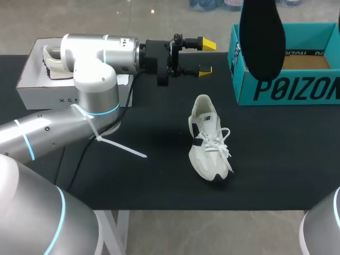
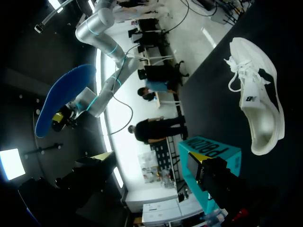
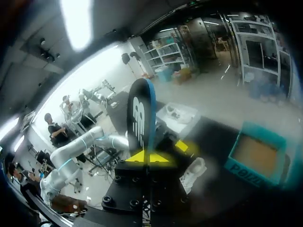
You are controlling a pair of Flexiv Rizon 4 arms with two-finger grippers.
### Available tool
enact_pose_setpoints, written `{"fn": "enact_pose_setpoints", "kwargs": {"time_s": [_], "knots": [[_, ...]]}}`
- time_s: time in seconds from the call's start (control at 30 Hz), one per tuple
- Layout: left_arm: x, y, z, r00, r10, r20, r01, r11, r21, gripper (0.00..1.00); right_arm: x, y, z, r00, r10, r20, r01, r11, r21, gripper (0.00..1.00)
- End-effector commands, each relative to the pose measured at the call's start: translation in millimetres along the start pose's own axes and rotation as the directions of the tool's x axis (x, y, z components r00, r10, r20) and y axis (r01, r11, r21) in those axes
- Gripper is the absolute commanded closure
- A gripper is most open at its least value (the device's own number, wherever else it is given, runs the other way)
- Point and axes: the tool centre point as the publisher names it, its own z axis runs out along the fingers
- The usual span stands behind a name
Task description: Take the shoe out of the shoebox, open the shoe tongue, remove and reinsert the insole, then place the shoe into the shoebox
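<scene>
My right pincer gripping the dark insole upper right, my left pincer wide open, empty, white shoe on the table at centre, teal shoebox right

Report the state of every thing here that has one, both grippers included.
shoe: out of the boxes, on the table, nothing holding it.
insole: out of the shoe, held up in the air.
teal shoebox: open, nothing visible inside.
white box: open, second shoe inside.
left gripper: open, empty.
right gripper: shut on the insole.
</scene>
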Motion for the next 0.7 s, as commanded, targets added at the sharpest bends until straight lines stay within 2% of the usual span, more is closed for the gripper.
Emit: {"fn": "enact_pose_setpoints", "kwargs": {"time_s": [0.03, 0.2, 0.33, 0.7], "knots": [[0.6, 0.2, 1.7, 1.0, 0.002, 0.001, -0.002, 1.0, -0.002, 0.0, -41.2, -30.8, -3.0, 0.991, 0.103, -0.085, -0.105, 0.994, -0.016, 1.0], [0.6, 0.2, 1.7, 1.0, 0.002, 0.001, -0.002, 1.0, -0.002, 0.0, -72.1, -55.7, 17.4, 0.969, 0.234, -0.085, -0.229, 0.971, 0.066, 1.0], [0.6, 0.2, 1.7, 1.0, 0.002, 0.001, -0.002, 1.0, -0.002, 0.0, -93.9, -70.7, 34.6, 0.948, 0.303, -0.093, -0.294, 0.95, 0.102, 1.0], [0.6, 0.2, 1.7, 1.0, 0.002, 0.001, -0.002, 1.0, -0.002, 0.0, -137.9, -86.7, 77.9, 0.897, 0.427, -0.116, -0.405, 0.897, 0.175, 1.0]]}}
